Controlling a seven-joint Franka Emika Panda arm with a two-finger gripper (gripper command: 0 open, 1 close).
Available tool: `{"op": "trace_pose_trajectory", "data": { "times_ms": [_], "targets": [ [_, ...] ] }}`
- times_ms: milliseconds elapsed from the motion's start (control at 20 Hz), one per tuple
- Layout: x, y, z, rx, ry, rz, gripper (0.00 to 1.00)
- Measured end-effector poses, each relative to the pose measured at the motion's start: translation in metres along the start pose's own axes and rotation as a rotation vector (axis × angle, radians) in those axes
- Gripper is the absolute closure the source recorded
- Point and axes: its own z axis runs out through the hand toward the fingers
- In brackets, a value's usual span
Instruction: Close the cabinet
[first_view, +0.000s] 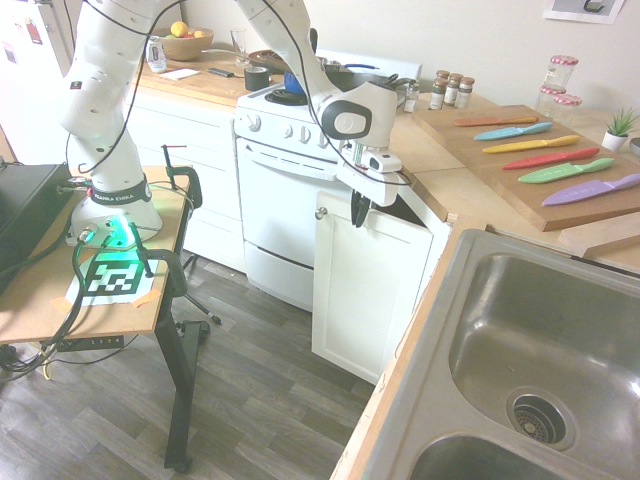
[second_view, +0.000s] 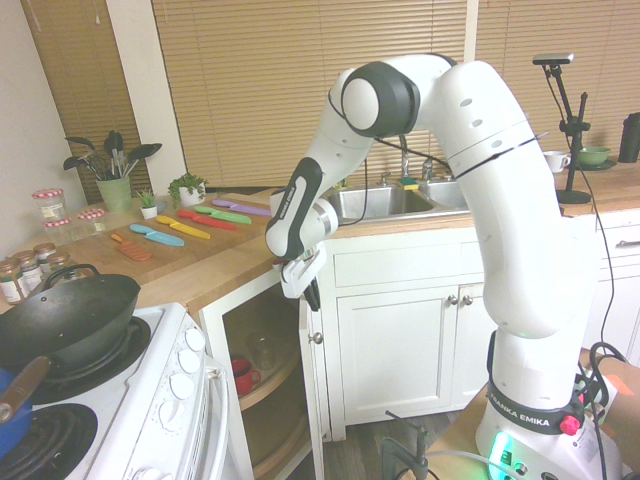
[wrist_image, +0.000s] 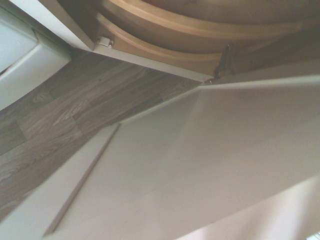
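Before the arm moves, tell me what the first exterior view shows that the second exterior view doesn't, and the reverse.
Only the first: the sink drain and the fruit bowl.
Only the second: the red mug inside the cabinet and the green bowl.
Both: the cabinet door, standing open, the gripper at its top edge, the stove and the colored knives.
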Motion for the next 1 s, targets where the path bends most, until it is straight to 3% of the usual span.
{"op": "trace_pose_trajectory", "data": {
  "times_ms": [400,700,850,1000],
  "targets": [
    [0.022,-0.067,-0.018,-0.011,-0.012,0.001,1.0],
    [0.047,-0.087,-0.037,0.014,-0.006,0.042,1.0],
    [0.047,-0.058,-0.025,0.008,-0.006,0.084,1.0],
    [0.048,0.033,0.022,0.003,0.013,0.191,1.0]
  ]
}}
